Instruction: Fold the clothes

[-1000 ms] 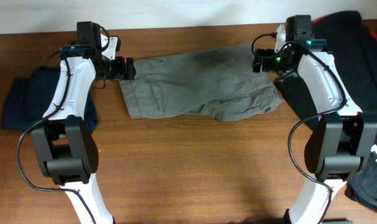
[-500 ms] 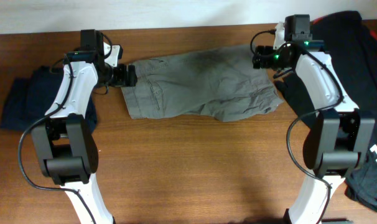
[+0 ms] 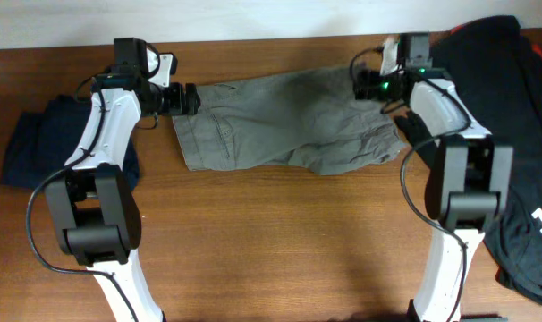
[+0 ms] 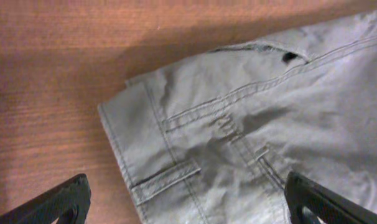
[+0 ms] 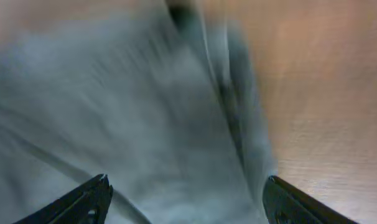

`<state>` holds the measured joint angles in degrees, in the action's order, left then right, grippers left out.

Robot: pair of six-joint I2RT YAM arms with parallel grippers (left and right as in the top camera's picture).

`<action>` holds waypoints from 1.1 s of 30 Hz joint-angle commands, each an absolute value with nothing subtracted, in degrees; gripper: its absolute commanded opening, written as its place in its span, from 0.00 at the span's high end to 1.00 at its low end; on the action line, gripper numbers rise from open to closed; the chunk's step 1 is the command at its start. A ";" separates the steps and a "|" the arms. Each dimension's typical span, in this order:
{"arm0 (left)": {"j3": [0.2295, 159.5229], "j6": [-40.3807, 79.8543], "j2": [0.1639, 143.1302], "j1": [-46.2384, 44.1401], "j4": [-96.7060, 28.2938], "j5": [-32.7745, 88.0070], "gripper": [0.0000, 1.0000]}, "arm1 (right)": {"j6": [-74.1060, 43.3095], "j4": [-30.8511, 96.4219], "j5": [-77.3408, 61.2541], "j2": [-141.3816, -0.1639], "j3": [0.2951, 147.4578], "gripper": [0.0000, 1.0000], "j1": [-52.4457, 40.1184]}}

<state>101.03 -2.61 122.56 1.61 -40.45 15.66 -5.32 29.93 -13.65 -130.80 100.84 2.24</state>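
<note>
Right now I have the grey shorts [image 3: 289, 121] lying spread out but creased on the far half of the brown wooden table [image 3: 280, 241]. The wood nearer to me than the shorts shows a plain, even grain. Beyond the shorts, a strip of pale wall [image 3: 253, 18] runs along the table's far edge.

My left gripper [image 3: 183, 98] hangs at the shorts' far left corner. Its wrist camera shows the fingers [image 4: 51, 202] spread wide, and that corner, with its belt loop and stitched pocket seams, lies flat between them. My right gripper [image 3: 365, 85] sits over the shorts' far right corner. That wrist view is badly blurred, yet I can see both fingers [image 5: 76, 202] well apart with grey cloth between them, not pinched.

A navy garment [image 3: 38, 148] lies well to the left of the shorts, partly under my left arm. A black garment [image 3: 512, 107] with red trim and white print is heaped just beside the shorts' right end.
</note>
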 commanded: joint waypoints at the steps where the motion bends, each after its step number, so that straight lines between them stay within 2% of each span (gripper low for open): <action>1: 100.75 -2.15 122.08 1.04 -39.64 17.37 0.01 | -4.69 32.60 -14.59 -132.51 101.54 0.19 1.83; 7: 100.75 -2.13 122.08 0.80 -40.86 17.28 0.01 | -4.19 44.49 -14.35 -132.81 101.54 0.21 1.15; 12: 100.75 -2.15 122.08 0.86 -42.54 17.12 0.01 | -3.20 54.54 -12.93 -132.81 101.54 0.36 1.13; 18: 100.75 -2.15 122.08 0.86 -43.16 17.12 0.01 | -3.27 64.45 -10.79 -132.77 101.54 0.42 1.13; 22: 100.75 -2.15 122.08 0.86 -43.13 17.10 0.01 | -3.27 64.14 -10.76 -131.22 102.74 0.34 1.21; 28: 100.75 -2.15 122.08 0.86 -43.18 17.12 0.01 | -3.20 63.68 -10.33 -128.81 112.03 0.24 1.23; 30: 100.75 -2.15 122.08 0.86 -43.38 17.12 0.01 | -3.22 60.58 -8.03 -128.81 117.14 0.16 1.23; 33: 100.75 -2.15 122.08 0.84 -43.64 17.12 0.01 | -3.22 54.78 -7.88 -128.84 118.08 0.15 1.23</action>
